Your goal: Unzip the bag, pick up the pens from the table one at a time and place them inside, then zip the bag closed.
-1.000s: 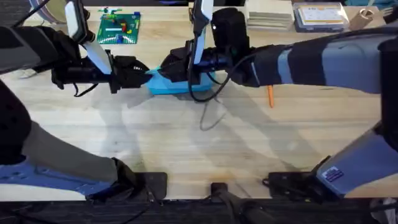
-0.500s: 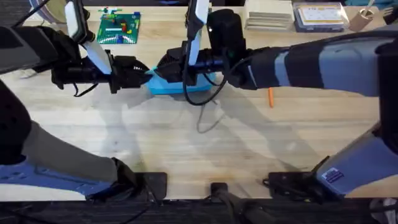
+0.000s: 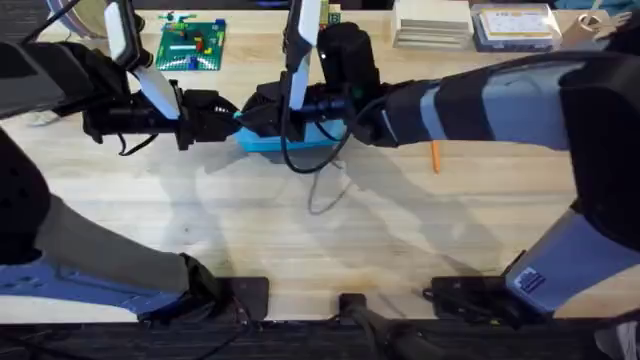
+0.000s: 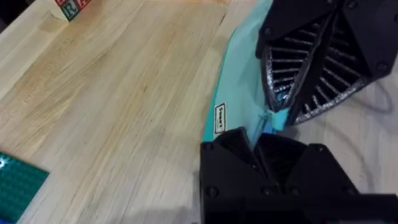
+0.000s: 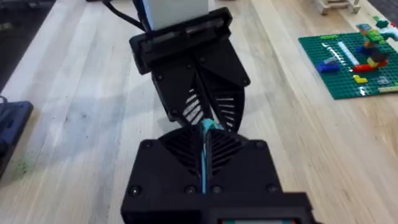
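The light blue bag lies on the table at centre back. My left gripper is shut on the bag's left end; in the left wrist view its black fingers pinch the teal fabric. My right gripper reaches across from the right and is shut on a thin teal strip at the bag's top, almost tip to tip with the left gripper. One orange pen lies on the wood to the right of the bag, under the right arm.
A green brick plate with small pieces sits at the back left. A stack of flat items and a blue-lidded box stand at the back right. A cable loop hangs in front of the bag.
My right gripper has slid leftward along the top of the bag toward the left gripper. The left gripper has kept its hold and place.
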Controlling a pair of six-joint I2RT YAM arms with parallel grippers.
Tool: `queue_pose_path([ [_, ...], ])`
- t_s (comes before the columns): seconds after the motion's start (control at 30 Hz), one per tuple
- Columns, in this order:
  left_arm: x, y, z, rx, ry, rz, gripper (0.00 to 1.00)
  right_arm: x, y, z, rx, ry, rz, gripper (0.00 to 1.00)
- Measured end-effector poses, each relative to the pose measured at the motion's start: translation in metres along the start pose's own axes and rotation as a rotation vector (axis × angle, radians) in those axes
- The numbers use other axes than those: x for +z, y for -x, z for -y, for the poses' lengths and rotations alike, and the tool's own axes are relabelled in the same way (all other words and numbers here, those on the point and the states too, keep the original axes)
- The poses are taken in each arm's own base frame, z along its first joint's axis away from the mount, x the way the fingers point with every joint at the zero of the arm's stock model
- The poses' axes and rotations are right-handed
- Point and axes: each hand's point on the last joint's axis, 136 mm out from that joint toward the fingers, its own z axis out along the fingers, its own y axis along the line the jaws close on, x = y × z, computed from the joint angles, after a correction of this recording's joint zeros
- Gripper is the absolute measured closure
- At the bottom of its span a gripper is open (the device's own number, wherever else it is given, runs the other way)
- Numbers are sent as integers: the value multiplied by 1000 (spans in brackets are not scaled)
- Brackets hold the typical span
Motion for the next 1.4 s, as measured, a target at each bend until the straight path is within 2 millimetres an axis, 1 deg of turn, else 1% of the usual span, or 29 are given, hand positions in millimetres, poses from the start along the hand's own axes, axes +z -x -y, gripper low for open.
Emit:
queue_pose_path([
  [0.17,0,0,0,0,0,0,959,4,3,0,2,5,3,971],
  [0.57,0,0,0,0,0,0,959,5,3,0,13,5,3,965],
  [0.6,0,0,0,0,0,0,959,5,3,0,18,5,3,932],
  [0.63,0,0,0,0,0,0,959,5,3,0,22,7,3,845],
  [0.8,1,1,0,8,-2,2,959,7,13,-4,1,24,26,113],
  [0.83,1,1,0,8,-3,2,959,8,15,-5,-7,28,32,35],
  [0.9,1,1,0,9,-3,2,959,9,18,-7,-10,36,36,8],
  [1.07,1,1,0,9,-3,2,959,10,19,-9,10,41,36,5],
  [1.23,1,1,0,9,-3,2,959,8,20,-7,29,35,37,4],
  [1.33,1,1,0,9,-3,2,959,0,29,-3,41,10,36,5],
  [1.4,1,1,0,9,-3,2,959,-11,40,1,47,-15,33,4],
])
